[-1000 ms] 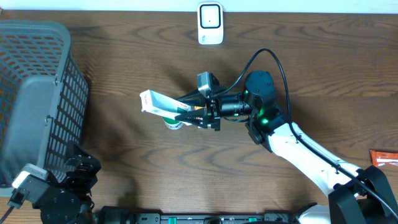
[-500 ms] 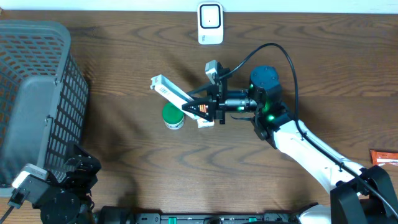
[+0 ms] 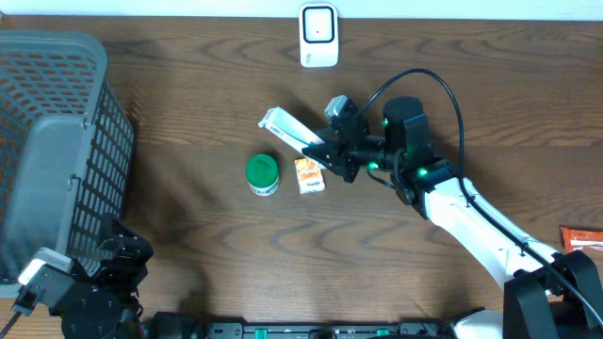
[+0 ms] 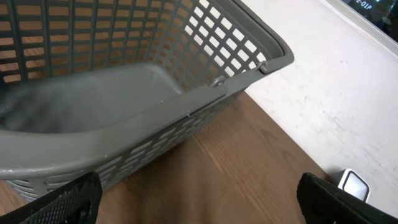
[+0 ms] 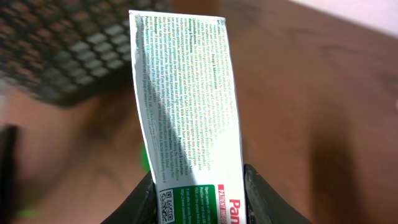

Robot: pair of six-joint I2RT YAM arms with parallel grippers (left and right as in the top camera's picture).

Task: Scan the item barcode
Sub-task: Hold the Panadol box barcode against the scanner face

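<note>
dark grained wood table [image 3: 188, 104], grey plastic mesh basket [image 3: 57, 141], matt printed cardboard box [image 5: 180, 106]

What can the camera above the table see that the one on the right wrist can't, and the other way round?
Only the overhead view shows the white scanner, the green-lidded jar, the small orange packet beside it, and the right arm itself. Only the right wrist view shows the fine print and a QR code on the long white box. Both show that box clamped in the right gripper, and the grey basket, which is only a blur behind the box in the wrist view.
</note>
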